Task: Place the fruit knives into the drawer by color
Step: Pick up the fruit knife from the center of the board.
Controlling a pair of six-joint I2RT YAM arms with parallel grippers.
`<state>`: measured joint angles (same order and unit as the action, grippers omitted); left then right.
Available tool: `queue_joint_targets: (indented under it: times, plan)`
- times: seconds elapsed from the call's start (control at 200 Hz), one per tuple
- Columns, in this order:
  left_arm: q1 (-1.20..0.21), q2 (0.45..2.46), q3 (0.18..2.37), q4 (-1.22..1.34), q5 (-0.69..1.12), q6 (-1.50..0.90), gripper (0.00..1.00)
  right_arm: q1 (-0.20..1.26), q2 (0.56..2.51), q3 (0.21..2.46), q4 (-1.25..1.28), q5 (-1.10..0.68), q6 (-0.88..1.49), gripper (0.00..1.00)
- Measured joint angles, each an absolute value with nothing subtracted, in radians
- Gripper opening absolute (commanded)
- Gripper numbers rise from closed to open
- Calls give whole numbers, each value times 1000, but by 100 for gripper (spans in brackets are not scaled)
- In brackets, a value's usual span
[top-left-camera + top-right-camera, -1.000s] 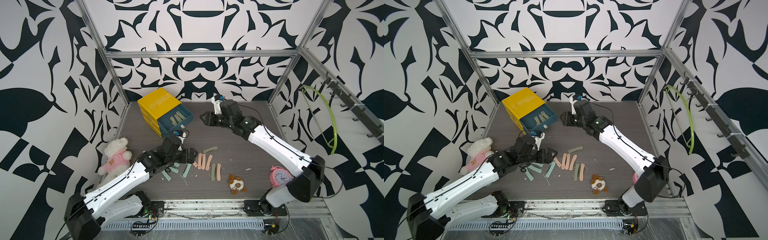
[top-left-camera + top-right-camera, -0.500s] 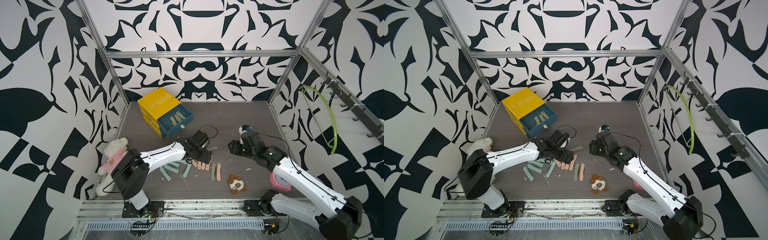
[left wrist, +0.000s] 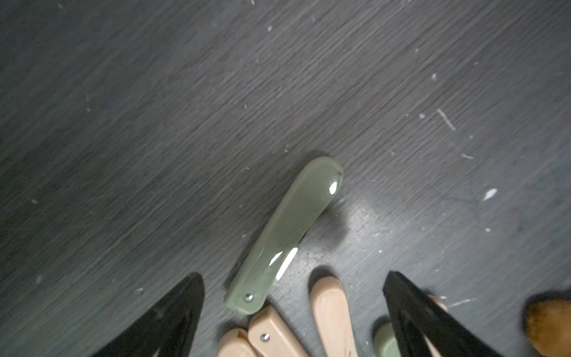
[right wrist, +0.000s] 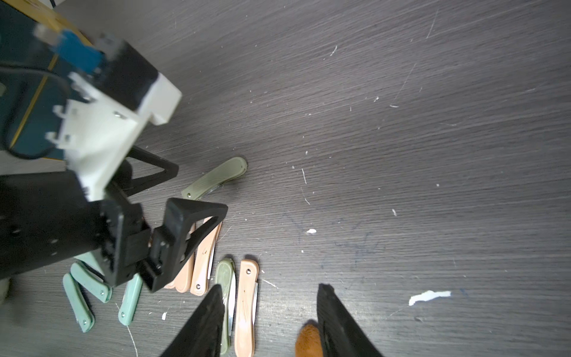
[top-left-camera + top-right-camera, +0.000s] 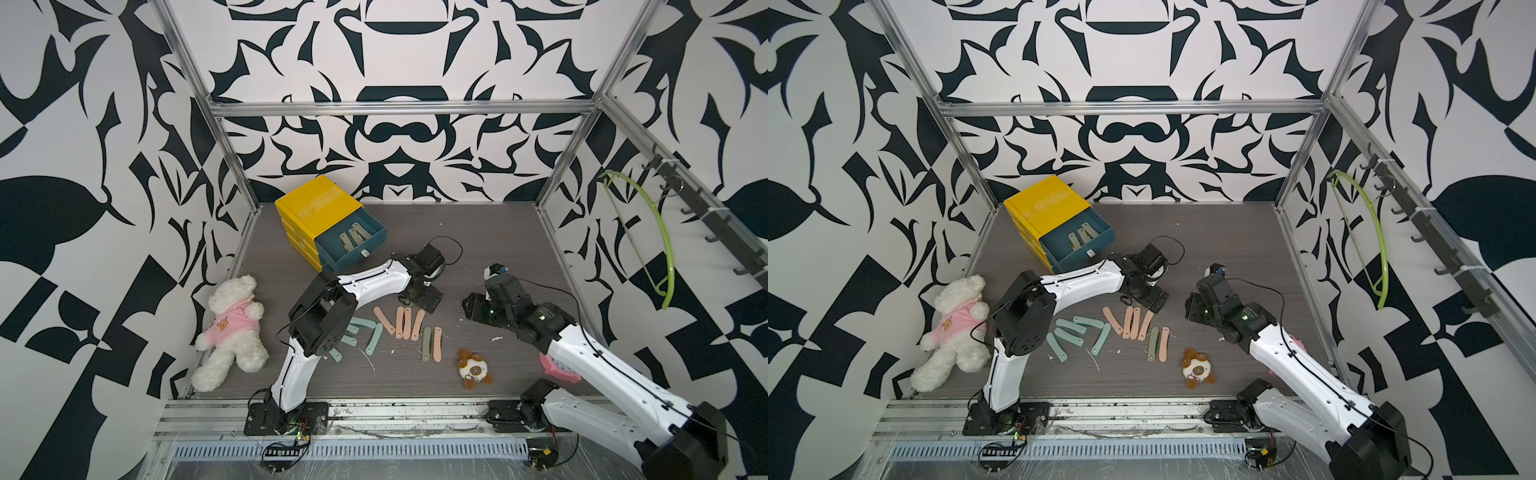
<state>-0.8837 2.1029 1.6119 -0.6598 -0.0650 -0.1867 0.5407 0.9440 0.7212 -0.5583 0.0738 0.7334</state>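
Front of the drawer [image 5: 353, 257], left claw [image 3: 293, 276], wide and empty, straddles the olive knife [image 3: 287, 228] at its rivet end; right claw [image 4: 270, 287] half-open, empty, bare table [image 4: 401, 154] beyond.

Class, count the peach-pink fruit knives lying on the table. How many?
5. Four peach knives lie in a row by the left gripper; the fifth lies beside an olive knife. The arm may hide others.

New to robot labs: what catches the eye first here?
The bold black-and-white walls, then the yellow cabinet at the back left of the table, its blue drawer open. Pastel fruit knives lie scattered mid-table, and a white teddy bear in pink lies at the left edge.
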Motion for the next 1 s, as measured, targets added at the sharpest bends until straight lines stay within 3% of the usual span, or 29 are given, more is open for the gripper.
queue_joint_targets:
  times: [0.31, 1.0]
  plan:
    - [-884, 2181, 1699, -712, -95, -135, 86, 520, 881, 701, -567, 73, 738, 51]
    - [-895, 2236, 1745, -704, -134, -88, 28, 496, 823, 698, -578, 96, 760, 50]
